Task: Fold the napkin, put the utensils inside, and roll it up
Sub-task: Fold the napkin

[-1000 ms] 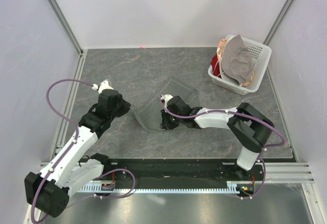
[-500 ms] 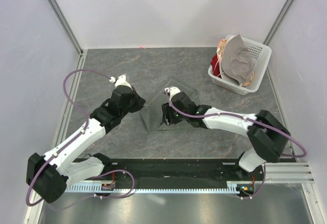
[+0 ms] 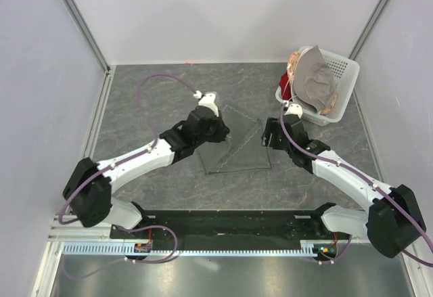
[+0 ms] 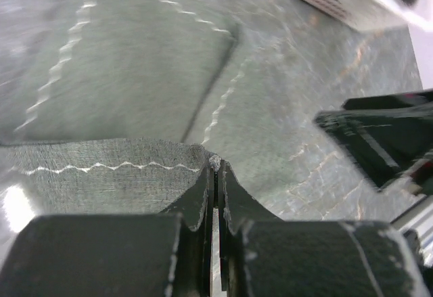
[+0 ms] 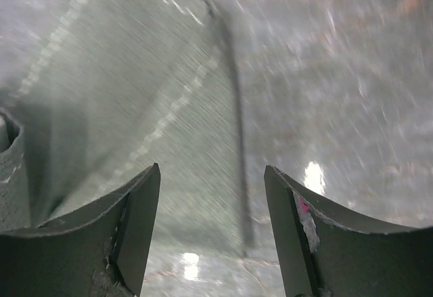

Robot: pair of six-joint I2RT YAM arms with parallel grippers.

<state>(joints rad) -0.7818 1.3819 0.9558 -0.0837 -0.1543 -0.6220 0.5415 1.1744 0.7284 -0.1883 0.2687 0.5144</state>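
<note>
The dark grey-green napkin (image 3: 238, 152) lies partly folded in the middle of the table. My left gripper (image 3: 221, 132) is shut on a hemmed corner of it at its far left side. In the left wrist view the corner is pinched at the fingertips (image 4: 215, 164), and the lifted flap (image 4: 101, 172) hangs over the flat napkin (image 4: 135, 60). My right gripper (image 3: 268, 136) stands open above the cloth's right edge. In the right wrist view, which is blurred, its jaws (image 5: 211, 175) hold nothing over the napkin (image 5: 135, 107). No utensils are in view.
A white basket (image 3: 342, 74) holding a paler grey cloth (image 3: 314, 80) and red items stands at the back right, close behind the right arm. Metal frame posts and walls bound the table on the left, right and back.
The left arm has carried the napkin's corner far and to the right across the cloth. The right gripper has let go, opened and moved right to the napkin's right edge.
</note>
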